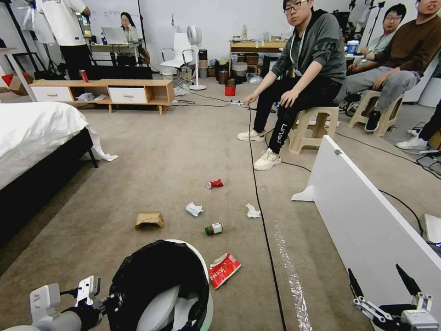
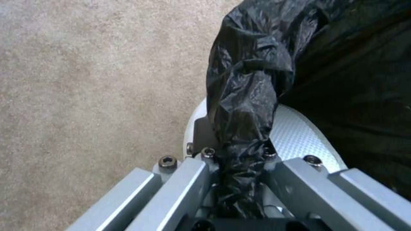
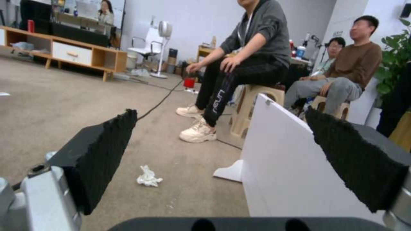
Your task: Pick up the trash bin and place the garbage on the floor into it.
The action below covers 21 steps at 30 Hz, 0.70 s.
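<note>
Setting: a carpeted room seen from the robot's head; the floor (image 1: pixel 151 151) is beige-grey carpet.
Trash bin: the trash bin (image 1: pixel 202 271), white with a crinkly black bag folded over its rim, sits at the bottom centre of the head view, tipped so its mouth faces the camera.
Left gripper: the left gripper (image 1: pixel 106 303) is at the lower left of the head view, against the bin's rim; in the left wrist view its fingers (image 2: pixel 188 179) are pressed together on the bag-covered rim, with the black plastic bunched between them and white bin wall beside it.
Right gripper: the right gripper (image 1: pixel 383 282) is at the lower right of the head view, its two black fingers spread wide and holding nothing; it is in front of the white panel (image 1: pixel 367 220).
Garbage, centre of the head view: a crushed red can (image 1: pixel 214 184) lies farthest from the robot; nearer are a crumpled tissue (image 1: pixel 194 209) and a second tissue (image 1: pixel 252 211), a brown paper bag (image 1: pixel 149 219) to the left, and a green-capped bottle (image 1: pixel 213 228) on its side.
Nearest litter: a red snack packet (image 1: pixel 223 269) lies flat just right of the bin.
Cable: a black cable (image 1: pixel 257 197) runs up the carpet just right of the litter, close to the second tissue.
Tape: a clear tape strip (image 1: pixel 289 271) lies right of the cable.
Right wrist view: one tissue shows on the carpet between the spread pads (image 3: pixel 102 154).
</note>
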### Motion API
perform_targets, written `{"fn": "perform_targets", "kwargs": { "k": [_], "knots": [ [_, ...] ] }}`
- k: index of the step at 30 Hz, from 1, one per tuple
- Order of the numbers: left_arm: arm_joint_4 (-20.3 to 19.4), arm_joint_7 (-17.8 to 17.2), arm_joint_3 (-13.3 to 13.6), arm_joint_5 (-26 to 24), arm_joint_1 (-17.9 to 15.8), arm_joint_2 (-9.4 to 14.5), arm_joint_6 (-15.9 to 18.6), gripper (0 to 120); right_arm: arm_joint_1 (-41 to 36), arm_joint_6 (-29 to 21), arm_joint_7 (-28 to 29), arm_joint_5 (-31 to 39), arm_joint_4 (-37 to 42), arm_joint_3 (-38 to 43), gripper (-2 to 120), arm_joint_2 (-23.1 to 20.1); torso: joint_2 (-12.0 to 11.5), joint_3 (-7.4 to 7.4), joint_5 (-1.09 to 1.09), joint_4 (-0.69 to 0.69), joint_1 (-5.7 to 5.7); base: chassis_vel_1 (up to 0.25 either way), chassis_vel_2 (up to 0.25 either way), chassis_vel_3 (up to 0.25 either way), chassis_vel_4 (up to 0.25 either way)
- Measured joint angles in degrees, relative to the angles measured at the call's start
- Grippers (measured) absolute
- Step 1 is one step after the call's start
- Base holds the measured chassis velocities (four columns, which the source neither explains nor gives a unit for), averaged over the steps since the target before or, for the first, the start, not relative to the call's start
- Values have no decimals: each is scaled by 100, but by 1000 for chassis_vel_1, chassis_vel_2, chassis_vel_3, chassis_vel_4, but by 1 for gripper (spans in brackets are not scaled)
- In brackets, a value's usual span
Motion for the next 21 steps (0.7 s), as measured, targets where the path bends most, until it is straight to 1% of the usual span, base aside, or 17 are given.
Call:
{"fn": "perform_targets", "kwargs": {
  "k": [8,11,21],
  "knots": [
    [-1,78,22,128,0,-3,0,1,0,17,-10,-20,-1,-8,100,21,0,0,0,0,0,0,0,0,0],
    [-1,89,29,150,-1,-3,0,1,0,21,-11,-20,-1,-8,100,21,0,0,0,0,0,52,51,-43,-60],
    [23,291,44,428,8,1,0,1,-2,32,-23,-30,-1,-13,100,36,0,0,-1,0,0,113,110,-120,-95]
  ]
}}
